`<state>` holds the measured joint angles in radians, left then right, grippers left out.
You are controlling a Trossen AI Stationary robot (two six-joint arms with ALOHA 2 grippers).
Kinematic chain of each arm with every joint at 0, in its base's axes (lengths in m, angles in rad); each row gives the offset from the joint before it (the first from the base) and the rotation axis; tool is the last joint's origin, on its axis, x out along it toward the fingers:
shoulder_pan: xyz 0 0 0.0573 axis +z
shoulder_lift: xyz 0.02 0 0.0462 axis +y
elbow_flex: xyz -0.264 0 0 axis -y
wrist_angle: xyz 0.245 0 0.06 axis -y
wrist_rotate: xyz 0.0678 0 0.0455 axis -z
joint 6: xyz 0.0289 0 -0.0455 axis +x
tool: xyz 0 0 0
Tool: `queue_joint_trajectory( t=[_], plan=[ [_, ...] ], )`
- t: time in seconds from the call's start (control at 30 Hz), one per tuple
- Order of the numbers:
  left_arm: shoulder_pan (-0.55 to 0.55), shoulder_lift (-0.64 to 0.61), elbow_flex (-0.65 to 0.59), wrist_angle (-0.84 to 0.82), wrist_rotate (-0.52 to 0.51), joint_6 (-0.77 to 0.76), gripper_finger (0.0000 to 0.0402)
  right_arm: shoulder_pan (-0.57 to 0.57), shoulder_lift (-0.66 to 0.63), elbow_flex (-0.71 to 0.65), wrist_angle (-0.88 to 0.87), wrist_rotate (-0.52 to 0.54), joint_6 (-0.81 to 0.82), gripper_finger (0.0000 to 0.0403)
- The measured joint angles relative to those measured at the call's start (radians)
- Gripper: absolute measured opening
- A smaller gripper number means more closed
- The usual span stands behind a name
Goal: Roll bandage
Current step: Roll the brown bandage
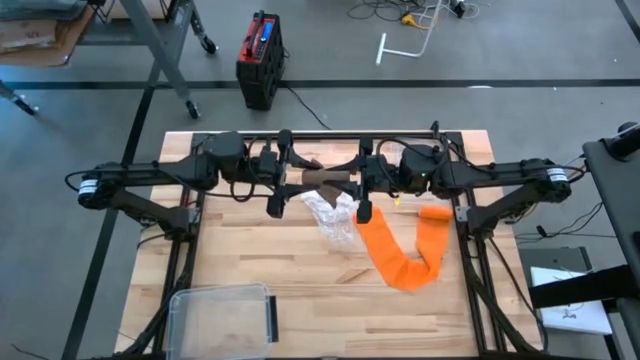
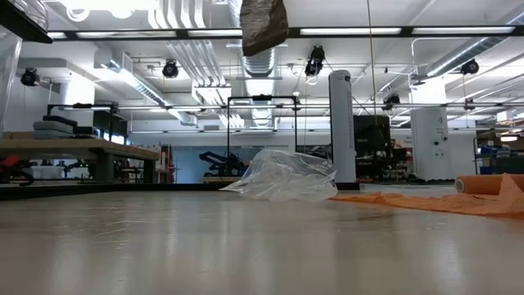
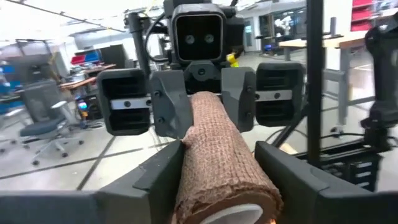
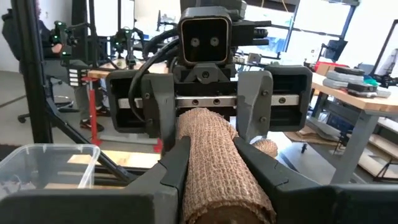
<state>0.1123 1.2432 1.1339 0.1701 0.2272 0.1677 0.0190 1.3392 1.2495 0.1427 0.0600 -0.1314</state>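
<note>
Above the table's far half, brown bandage roll [image 1: 322, 180] hangs level btwn 2 grippers. Left gripper [image 1: 283, 180] is part open around 1 end, right gripper [image 1: 362, 180] clamps the other. Orange bandage strip [image 1: 398, 250] and clear plastic wrapper [image 1: 333, 215] lie on the table [image 1: 250, 250] below.

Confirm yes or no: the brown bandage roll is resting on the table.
No. In the high view the brown bandage roll is held up between the left gripper and right gripper, and the low view shows it hanging well above the table.

One brown bandage roll [image 1: 322, 181], one orange bandage [image 1: 398, 252]
</note>
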Motion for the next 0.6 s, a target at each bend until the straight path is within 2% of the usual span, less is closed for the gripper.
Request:
queue_joint_trajectory(
  t=[0.13,0.23,0.6],
  plan=[
    [0.000,-0.009,0.000,-0.008,-0.003,0.027,0.0182,0.001,0.000,0.000,-0.010,-0.009,0.000,0.0091],
    [0.000,-0.023,0.000,-0.017,-0.002,0.067,0.0189,0.002,0.000,0.000,-0.022,-0.028,-0.008,0.0091],
    [-0.007,-0.010,0.000,-0.017,-0.004,0.098,0.0268,0.003,0.000,0.000,-0.031,-0.062,-0.015,0.0091]
  ],
)
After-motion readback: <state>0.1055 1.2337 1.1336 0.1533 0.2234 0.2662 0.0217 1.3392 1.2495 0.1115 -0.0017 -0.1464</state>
